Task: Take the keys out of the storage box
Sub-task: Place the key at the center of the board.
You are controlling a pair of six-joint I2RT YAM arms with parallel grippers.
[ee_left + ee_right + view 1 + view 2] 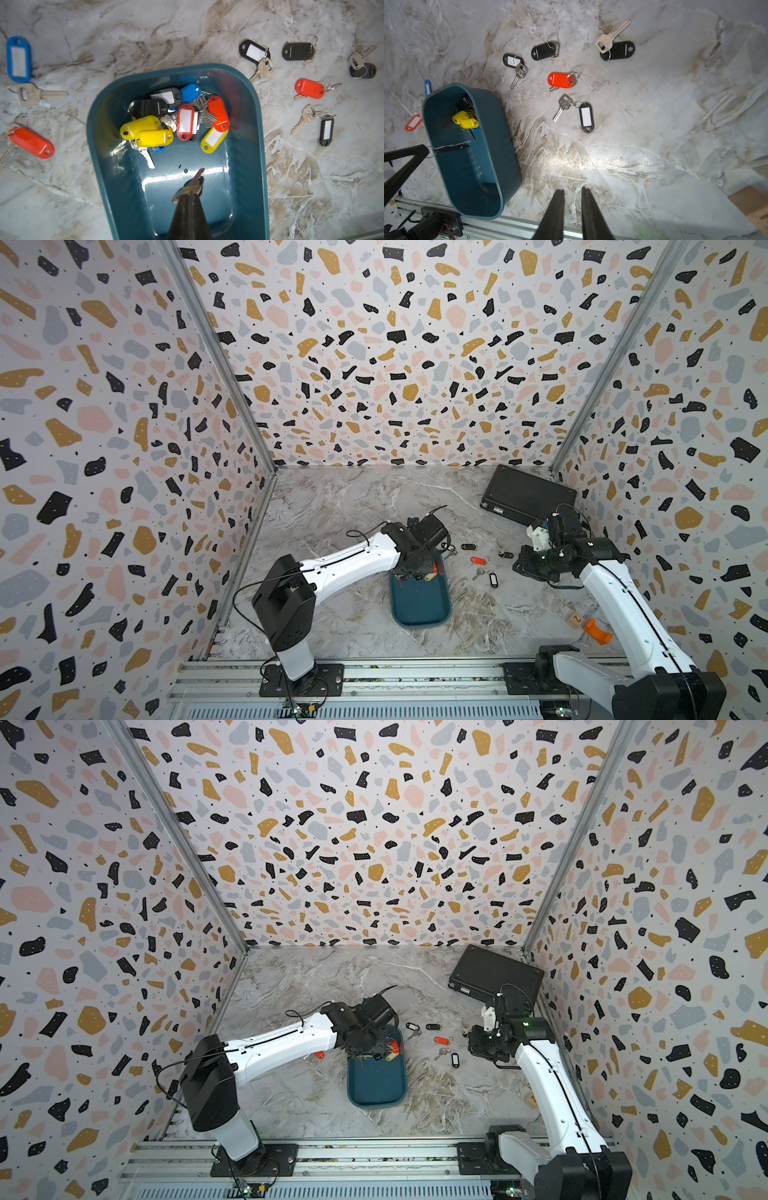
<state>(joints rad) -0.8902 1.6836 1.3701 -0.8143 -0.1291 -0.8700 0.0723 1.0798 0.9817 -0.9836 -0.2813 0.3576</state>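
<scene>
**Gripping one key (194,180) above the box (245,166)**

Keys (176,122) heaped at one end of the box, apart from the held one. Loose keys (309,89) scattered on marble (145,31) either side; case (525,493) in the far corner. Left gripper (189,194) clamped on one key; right gripper (572,193) slightly parted, empty. Terrazzo walls (374,344).

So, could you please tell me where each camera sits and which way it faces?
Top views: high over the arms' bases, facing down and forward at the table, box and loose keys; left arm and right arm show.
Left wrist: on the left arm, looking down into the box at the key pile; left tool shows, shut on a key.
Right wrist: on the right arm, looking down at loose keys; right tool shows, open.
Shared: both wrist views show the box and yellow tags.
</scene>
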